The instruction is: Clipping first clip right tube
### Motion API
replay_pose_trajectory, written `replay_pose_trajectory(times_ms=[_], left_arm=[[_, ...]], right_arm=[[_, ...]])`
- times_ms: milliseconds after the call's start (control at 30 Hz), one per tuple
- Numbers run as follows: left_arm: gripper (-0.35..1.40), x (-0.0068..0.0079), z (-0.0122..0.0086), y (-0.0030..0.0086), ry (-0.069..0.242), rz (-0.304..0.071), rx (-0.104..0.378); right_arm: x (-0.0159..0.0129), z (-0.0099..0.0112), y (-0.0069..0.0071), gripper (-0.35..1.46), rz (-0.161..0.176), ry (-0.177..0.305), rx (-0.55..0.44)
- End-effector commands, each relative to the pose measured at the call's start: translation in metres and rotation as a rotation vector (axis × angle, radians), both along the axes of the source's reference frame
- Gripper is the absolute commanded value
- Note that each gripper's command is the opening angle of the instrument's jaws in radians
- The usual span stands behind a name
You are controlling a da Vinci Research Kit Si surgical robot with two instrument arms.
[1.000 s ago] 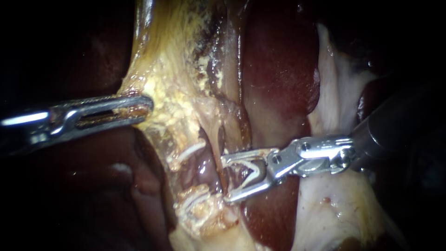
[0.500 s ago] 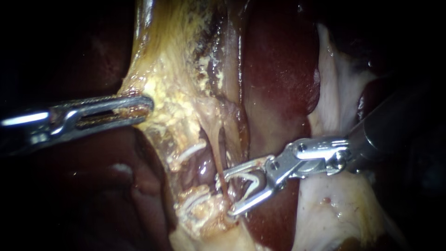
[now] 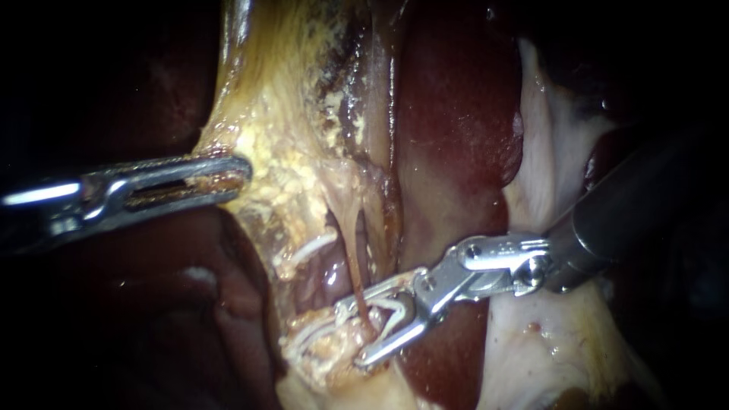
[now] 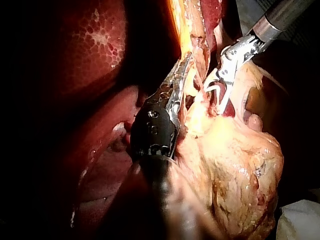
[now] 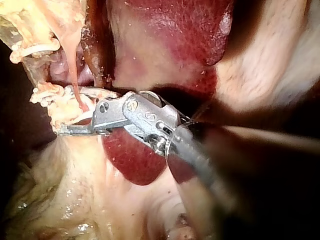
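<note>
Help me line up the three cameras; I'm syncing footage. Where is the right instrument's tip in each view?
Endoscope view: right instrument enters from the right, jaws holding a white clip astride the thin tube.
Left wrist view: right instrument ahead of and beside the left instrument, which grips pale tissue.
Right wrist view: right instrument, its own, jaws astride that tube.
Shared landmark: the dark red liver.

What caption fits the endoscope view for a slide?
Right instrument, carrying a clip, straddles the tube; left instrument grips tissue beside the liver.
</note>
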State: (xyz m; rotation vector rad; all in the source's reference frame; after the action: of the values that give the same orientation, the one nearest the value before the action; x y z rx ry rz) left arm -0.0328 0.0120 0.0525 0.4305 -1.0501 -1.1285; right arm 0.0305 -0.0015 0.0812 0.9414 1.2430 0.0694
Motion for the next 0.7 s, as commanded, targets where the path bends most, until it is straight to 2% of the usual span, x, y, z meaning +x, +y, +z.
replay_pose_trajectory(times_ms=[33,167,267,367,467,700], left_arm=[[-0.35,0.0000,0.0000,0.0000,0.000,0.000,0.000],[-0.35,0.0000,0.0000,0.0000,0.000,0.000,0.000],[-0.35,0.0000,0.0000,0.0000,0.000,0.000,0.000],[-0.35,0.0000,0.0001,0.0000,0.000,0.000,0.000],[-0.35,0.0000,0.0001,0.0000,0.000,0.000,0.000],[-0.35,0.0000,0.0001,0.0001,0.000,0.000,0.000]], right_arm=[[0.0000,0.0000,0.0000,0.38,-0.001,0.001,0.000],[0.0000,0.0000,0.0002,0.22,0.002,-0.004,0.005],[-0.0003,0.0000,0.0005,-0.06,0.021,-0.018,0.011],[-0.0004,0.0000,0.0010,-0.22,0.030,-0.022,0.011],[-0.0006,0.0002,0.0011,-0.29,0.032,-0.023,0.010],[-0.0006,0.0003,0.0008,-0.31,0.033,-0.024,0.007]])
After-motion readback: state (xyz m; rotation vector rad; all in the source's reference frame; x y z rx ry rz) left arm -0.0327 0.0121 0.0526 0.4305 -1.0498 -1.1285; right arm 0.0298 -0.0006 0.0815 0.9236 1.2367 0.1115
